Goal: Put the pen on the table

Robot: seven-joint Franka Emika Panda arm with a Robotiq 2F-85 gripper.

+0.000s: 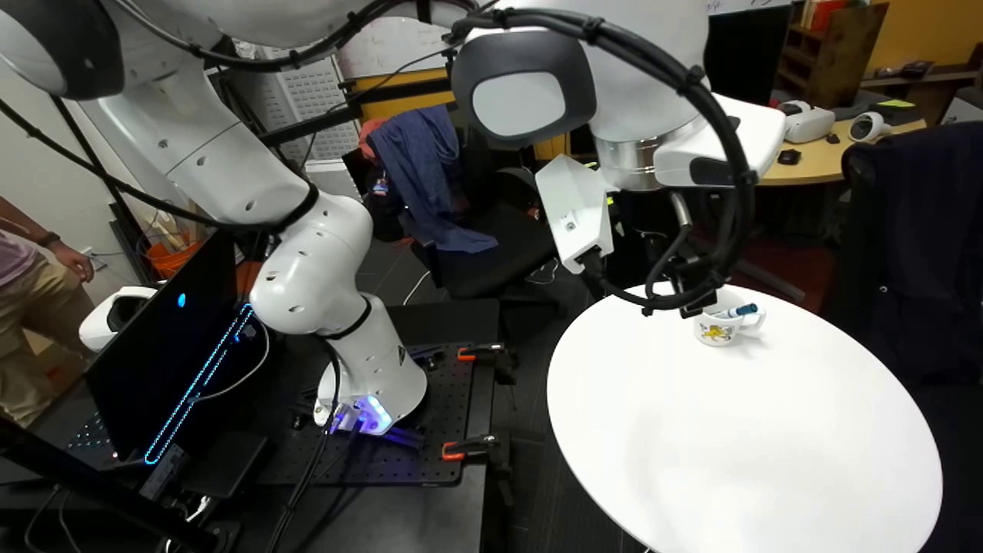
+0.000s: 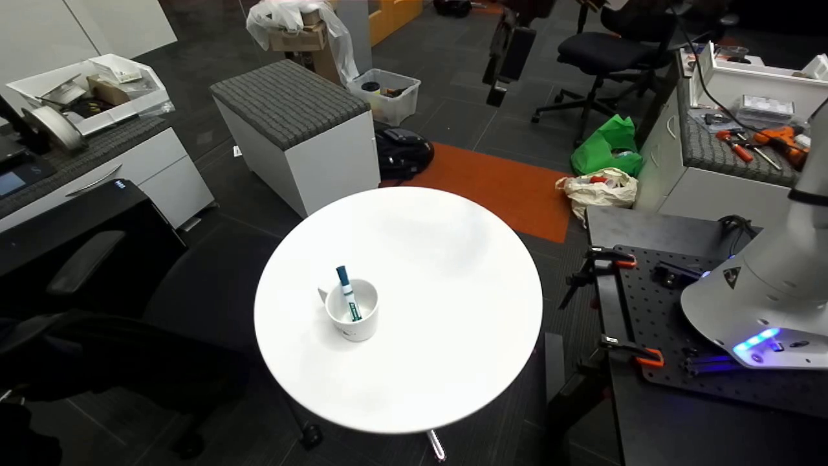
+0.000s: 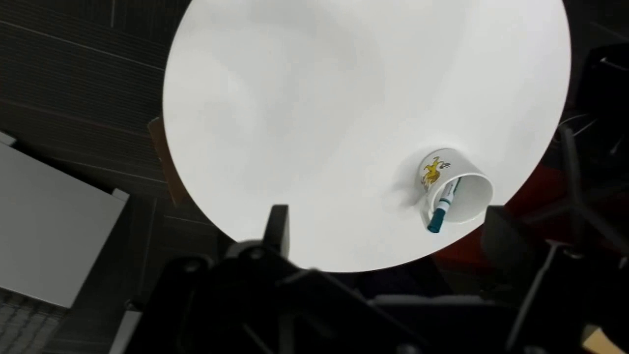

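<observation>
The pen (image 3: 444, 204) is a marker with a dark teal cap and a white body. It leans inside a small white patterned cup (image 3: 454, 164), its cap end sticking out over the rim near the handle. It shows in both exterior views (image 1: 743, 310) (image 2: 349, 294). The cup (image 2: 359, 330) stands upright on the round white table (image 2: 446, 323), near its edge. My gripper (image 3: 386, 211) is open with nothing between its fingers, above the table and apart from the cup. In an exterior view, cables partly hide the gripper (image 1: 691, 284); its dark fingers (image 2: 501, 77) also show high at the top.
A black office chair (image 2: 213, 278) stands close to the table on the cup's side. The robot's base is on a black desk (image 2: 647, 414) with orange-tipped clamps (image 2: 624, 349). A grey-topped cabinet (image 2: 291, 97) stands behind the table. A wooden desk (image 1: 814, 165) is farther back.
</observation>
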